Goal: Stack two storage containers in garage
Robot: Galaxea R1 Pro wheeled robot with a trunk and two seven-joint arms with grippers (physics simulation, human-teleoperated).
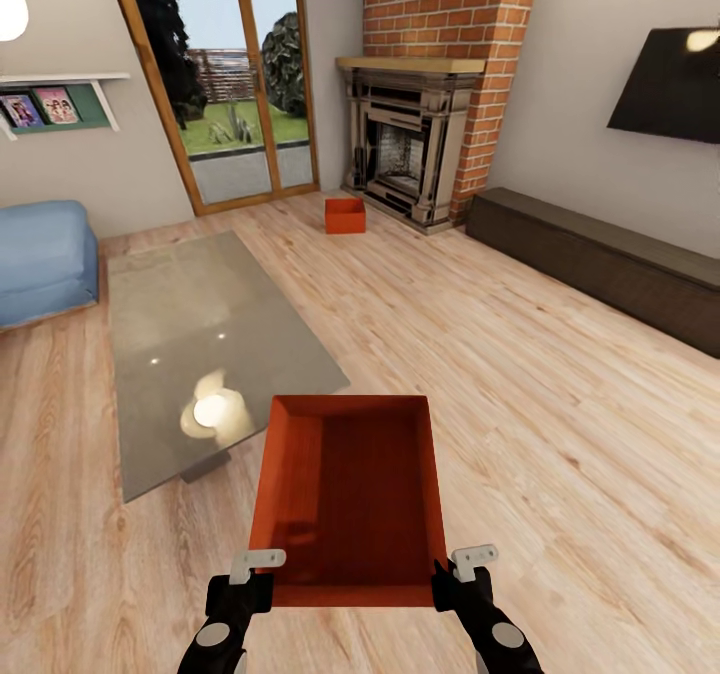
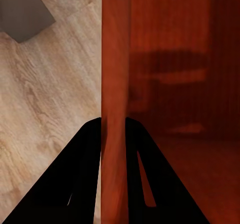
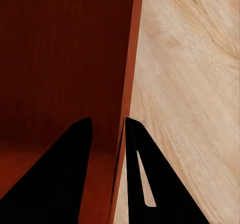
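One orange-red storage container (image 1: 350, 494) hangs in front of me over the living room's wood-plank flooring, open top up and empty. My left gripper (image 1: 250, 589) is shut on its left side wall near the near corner, and my right gripper (image 1: 455, 584) is shut on its right side wall. In the left wrist view the thin wall (image 2: 115, 84) runs between the fingers of the left gripper (image 2: 114, 134). The right wrist view shows the other wall (image 3: 131, 59) inside the right gripper (image 3: 109, 126). The second storage container (image 1: 345, 216) sits on the planks far ahead, by the fireplace.
A grey coffee table stands ahead to the left, with a blue sofa (image 1: 40, 259) beyond it. The brick fireplace (image 1: 405, 154) and wood-framed glass doors (image 1: 230, 84) stand at the far wall. A long dark low cabinet (image 1: 600, 254) lines the right wall under a dark screen (image 1: 670, 84).
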